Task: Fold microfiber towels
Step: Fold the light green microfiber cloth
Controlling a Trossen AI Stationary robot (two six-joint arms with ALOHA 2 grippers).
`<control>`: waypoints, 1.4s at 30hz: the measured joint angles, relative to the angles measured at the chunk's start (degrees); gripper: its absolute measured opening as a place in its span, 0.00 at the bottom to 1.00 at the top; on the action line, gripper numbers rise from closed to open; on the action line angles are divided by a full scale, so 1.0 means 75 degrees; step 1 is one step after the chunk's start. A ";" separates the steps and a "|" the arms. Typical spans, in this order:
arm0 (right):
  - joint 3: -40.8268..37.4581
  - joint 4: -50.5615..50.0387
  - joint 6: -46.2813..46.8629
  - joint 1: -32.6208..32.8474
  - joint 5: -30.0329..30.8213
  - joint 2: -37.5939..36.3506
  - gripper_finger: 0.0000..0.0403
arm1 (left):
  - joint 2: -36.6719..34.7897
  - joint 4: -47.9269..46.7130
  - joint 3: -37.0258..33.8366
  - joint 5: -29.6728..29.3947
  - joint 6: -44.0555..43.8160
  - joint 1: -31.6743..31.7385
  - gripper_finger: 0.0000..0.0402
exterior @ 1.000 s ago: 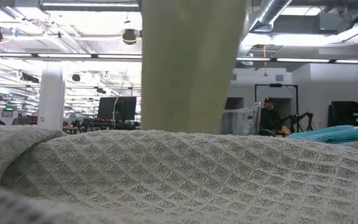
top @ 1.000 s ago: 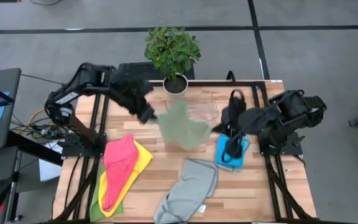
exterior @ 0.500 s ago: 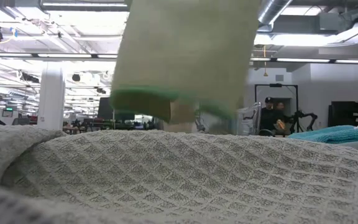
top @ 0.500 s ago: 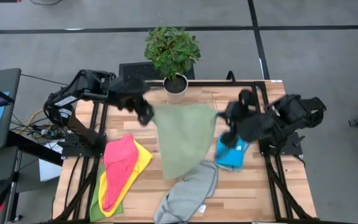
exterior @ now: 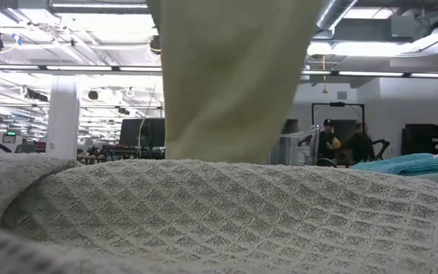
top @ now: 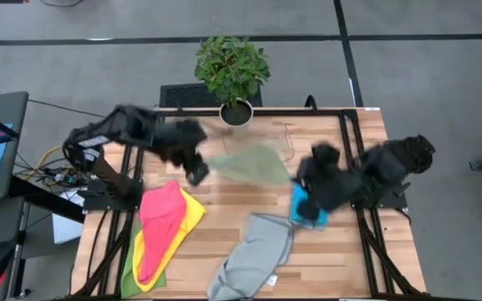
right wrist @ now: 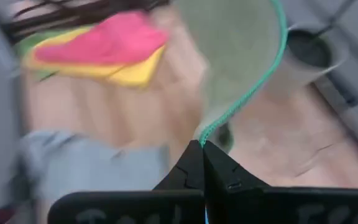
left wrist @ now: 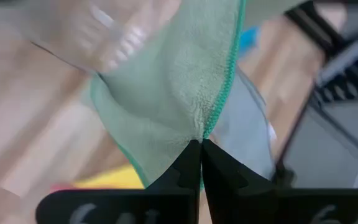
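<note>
High view: the left end effector [top: 197,171] and right end effector [top: 301,178] each pinch 1 corner of the pale green towel [top: 249,164], which hangs stretched between them above the tabletop [top: 224,213]. Both wrist views show fingers pressed together on its teal edge. Under the right end effector lies the blue towel [top: 310,211]; the pink towel [top: 161,226] and grey towel [top: 253,255] lie nearer the front edge.
</note>
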 joint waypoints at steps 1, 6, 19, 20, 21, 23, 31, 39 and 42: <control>-0.0199 -0.0012 0.0343 0.0354 -0.0046 0.0047 0.02 | 0.0056 0.0005 -0.0101 -0.0040 -0.0183 -0.0360 0.00; -0.1420 0.0331 0.2294 0.1919 -0.0451 0.0461 0.02 | 0.0231 0.0171 -0.1438 -0.0089 -0.1672 -0.2194 0.00; -0.2146 0.3133 0.2971 0.3021 -0.1993 0.2199 0.02 | 0.0630 0.6613 -0.6509 0.1647 -0.4736 -0.4886 0.00; -0.2155 0.3179 0.2954 0.2969 -0.2110 0.2293 0.02 | 0.0641 0.7001 -0.6730 0.1624 -0.4797 -0.4944 0.00; -0.2154 0.3273 0.2950 0.2907 -0.2288 0.2360 0.02 | 0.0617 0.7124 -0.6878 0.1654 -0.4828 -0.4968 0.00; -0.2141 0.3237 0.2951 0.2921 -0.2398 0.2386 0.03 | 0.0604 0.7462 -0.6967 0.1659 -0.4643 -0.4943 0.00; -0.2141 0.2885 0.3284 0.2871 -0.2363 0.2351 0.10 | 0.0139 0.6546 -0.6976 0.1322 -0.3341 -0.4123 0.00; -0.2141 0.2222 0.3800 0.2867 -0.2569 0.1805 0.33 | -0.0774 0.6521 -0.6970 -0.0072 -0.1974 -0.2612 0.00; -0.2141 0.1887 0.3709 0.2846 -0.1900 0.1490 0.44 | -0.0970 0.6887 -0.6970 -0.0858 -0.1616 -0.2156 0.00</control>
